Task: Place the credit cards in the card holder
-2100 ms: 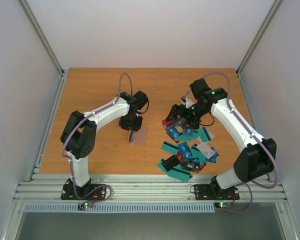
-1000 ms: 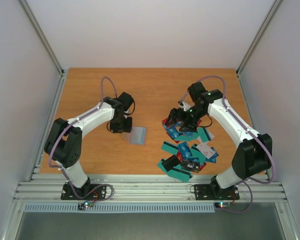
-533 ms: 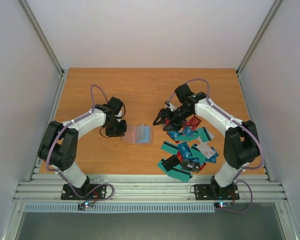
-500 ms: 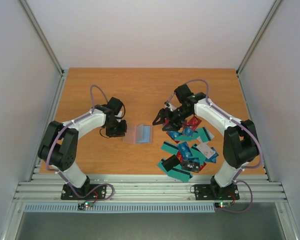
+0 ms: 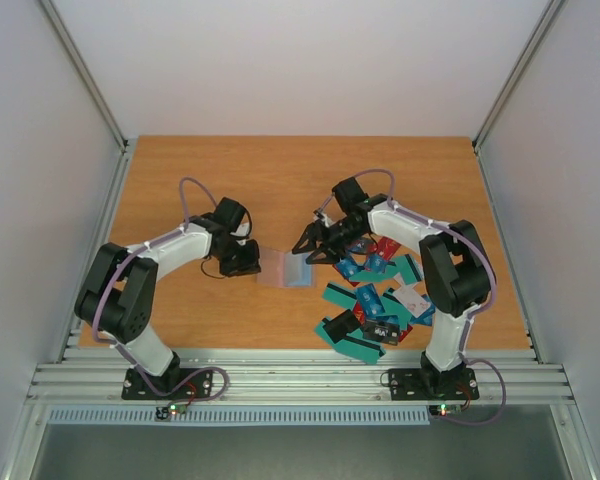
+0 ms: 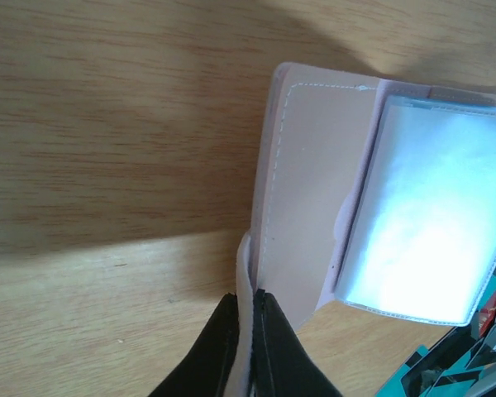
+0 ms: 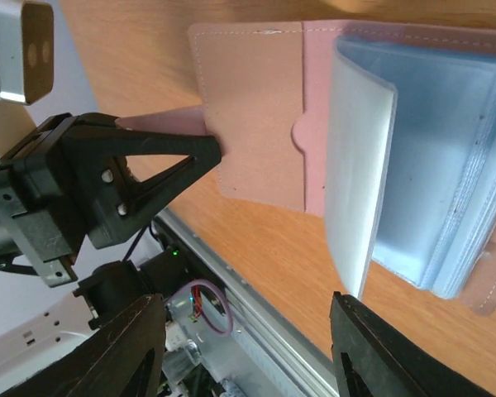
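The card holder (image 5: 285, 270) lies open on the table, pinkish-tan inside with clear bluish sleeves (image 7: 413, 165). My left gripper (image 5: 244, 260) is shut on the holder's left flap; the left wrist view shows the jaws (image 6: 250, 310) pinching the flap's edge (image 6: 310, 207). My right gripper (image 5: 313, 250) is half open, just above the holder's right side; in the right wrist view its gap (image 7: 248, 302) is below the standing sleeve page. The credit cards (image 5: 375, 295), mostly teal with some red, blue and white, lie in a heap to the right of the holder.
A metal rail (image 5: 300, 375) runs along the table's near edge. Grey walls stand close on the left and right. Bare wood (image 5: 280, 170) lies behind both arms. A few cards show at the corner of the left wrist view (image 6: 479, 364).
My right gripper has moved left from the card heap to the holder. My left gripper has shut on the holder's left flap, and the holder has opened out flat, sleeves showing.
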You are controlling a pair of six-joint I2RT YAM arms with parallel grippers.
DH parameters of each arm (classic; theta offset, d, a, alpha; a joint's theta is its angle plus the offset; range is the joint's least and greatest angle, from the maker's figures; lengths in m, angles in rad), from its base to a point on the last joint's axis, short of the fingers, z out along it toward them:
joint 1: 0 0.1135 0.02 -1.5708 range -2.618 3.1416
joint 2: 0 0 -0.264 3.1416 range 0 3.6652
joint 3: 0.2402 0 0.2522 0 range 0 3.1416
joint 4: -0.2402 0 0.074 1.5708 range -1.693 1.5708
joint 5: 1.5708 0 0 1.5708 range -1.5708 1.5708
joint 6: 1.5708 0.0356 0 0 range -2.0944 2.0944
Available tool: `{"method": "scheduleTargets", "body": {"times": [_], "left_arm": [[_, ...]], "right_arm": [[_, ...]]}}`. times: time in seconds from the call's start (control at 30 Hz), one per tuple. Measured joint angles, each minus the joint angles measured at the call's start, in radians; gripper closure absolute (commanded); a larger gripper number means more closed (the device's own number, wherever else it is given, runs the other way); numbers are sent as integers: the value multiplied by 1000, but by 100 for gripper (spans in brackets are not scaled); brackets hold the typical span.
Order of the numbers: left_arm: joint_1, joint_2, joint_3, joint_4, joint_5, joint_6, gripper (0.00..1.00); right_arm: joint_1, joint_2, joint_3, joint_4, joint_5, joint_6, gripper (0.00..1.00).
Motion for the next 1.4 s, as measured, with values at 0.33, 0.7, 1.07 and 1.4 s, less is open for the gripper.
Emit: {"method": "scheduleTargets", "body": {"times": [0.33, 0.7, 1.07, 1.4], "left_arm": [[0, 5, -7, 21, 35, -6, 97], [0, 23, -21, 48, 61, -6, 97], [0, 26, -34, 70, 82, -6, 97], [0, 29, -46, 107, 130, -7, 97]], "right_arm": [[2, 32, 12, -19, 42, -61, 45], [3, 102, 11, 21, 49, -66, 43], [30, 135, 15, 58, -4, -64, 42], [97, 197, 99, 80, -72, -62, 42]]}}
